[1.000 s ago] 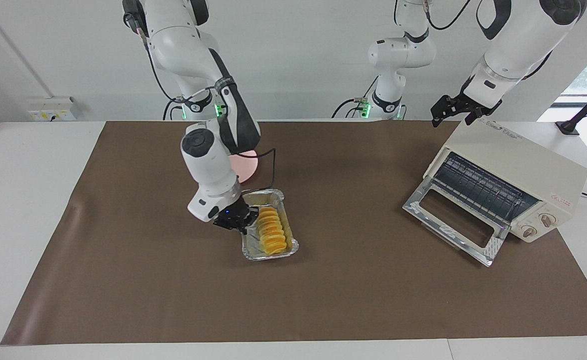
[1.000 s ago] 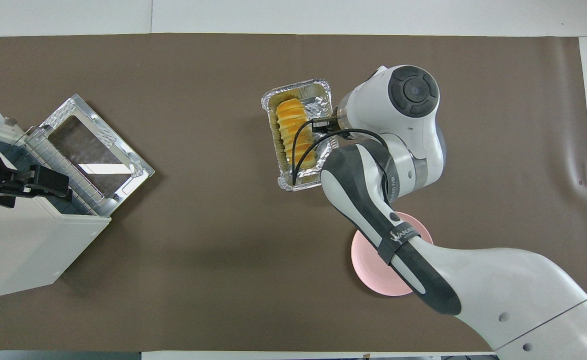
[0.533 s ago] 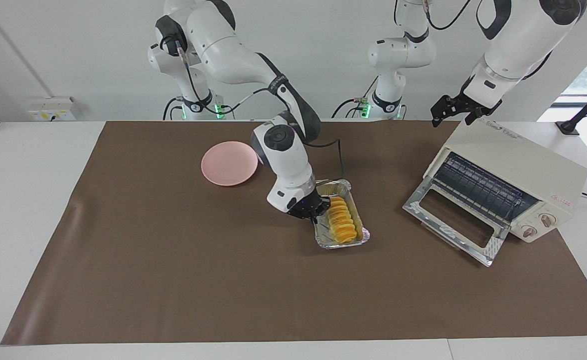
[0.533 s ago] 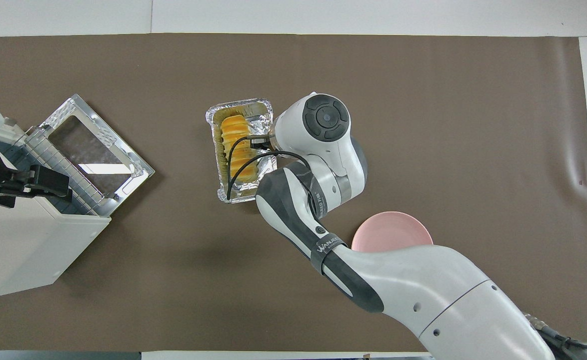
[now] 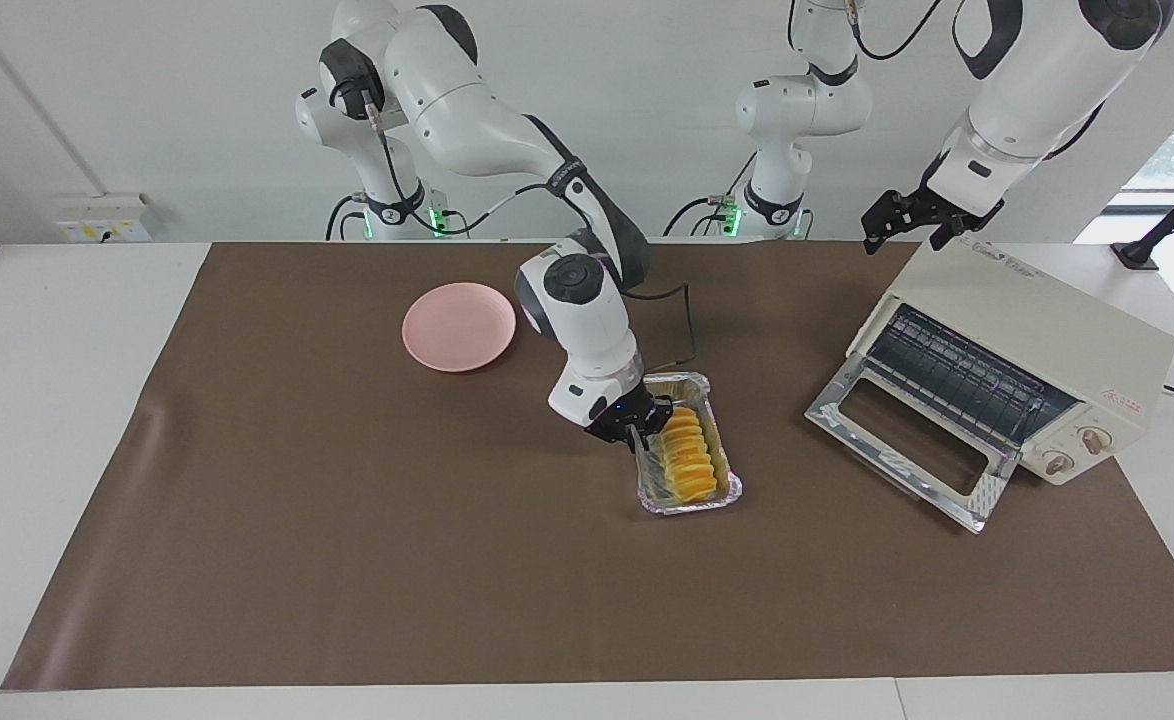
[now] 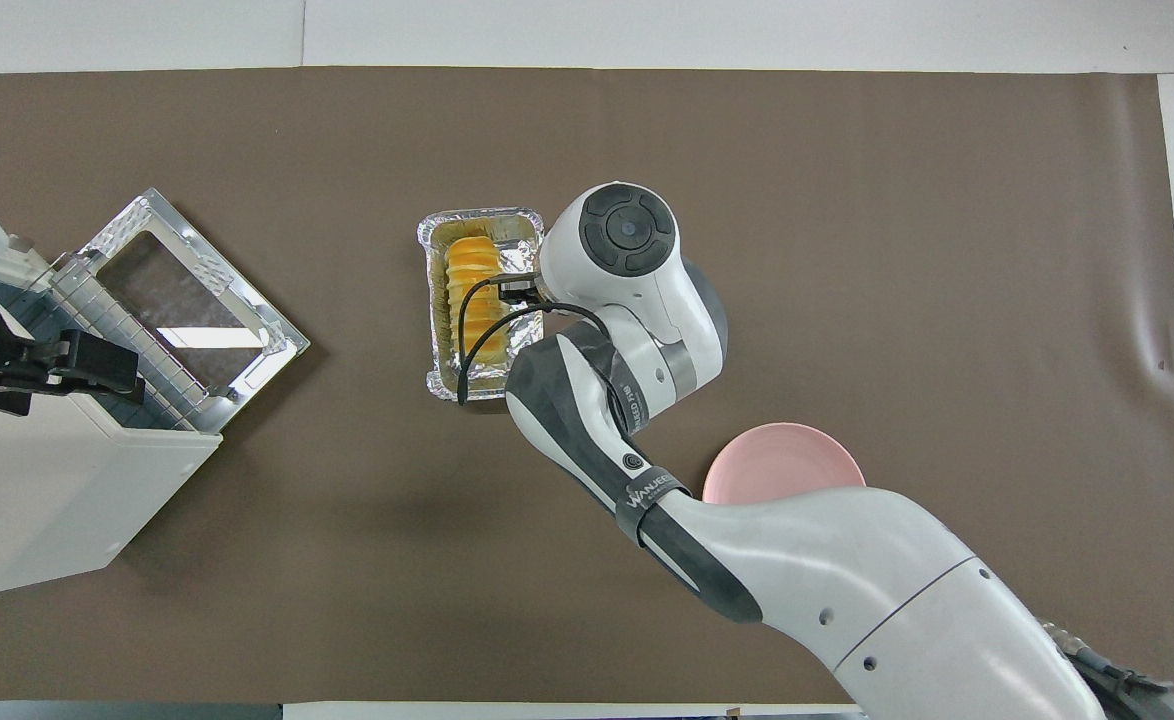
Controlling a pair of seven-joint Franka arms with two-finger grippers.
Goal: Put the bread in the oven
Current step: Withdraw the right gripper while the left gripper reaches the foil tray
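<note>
Over the last second the right arm has dragged the foil tray [image 5: 689, 500] with the bread [image 5: 688, 455] in it across the brown mat toward the left arm's end of the surface, uncovering the pink plate [image 5: 458, 326] and stopping the tray short of the oven [image 5: 1032, 360]; the last half-second added only a small shift, so the carry looks finished rather than paused; the bread lies lengthwise in the tray, resting on the surface, apart from the lowered oven door [image 5: 907, 450], whose rack stands exposed and ready; the right gripper [image 5: 637, 432] sits low at the tray's long rim on the side toward the right arm's end, its fingers against or just inside the foil wall; they appear to be loosening, but whether they grip the rim I cannot tell; the left gripper [image 5: 909, 222] waits spread wide and empty above the oven's top, touching nothing.
</note>
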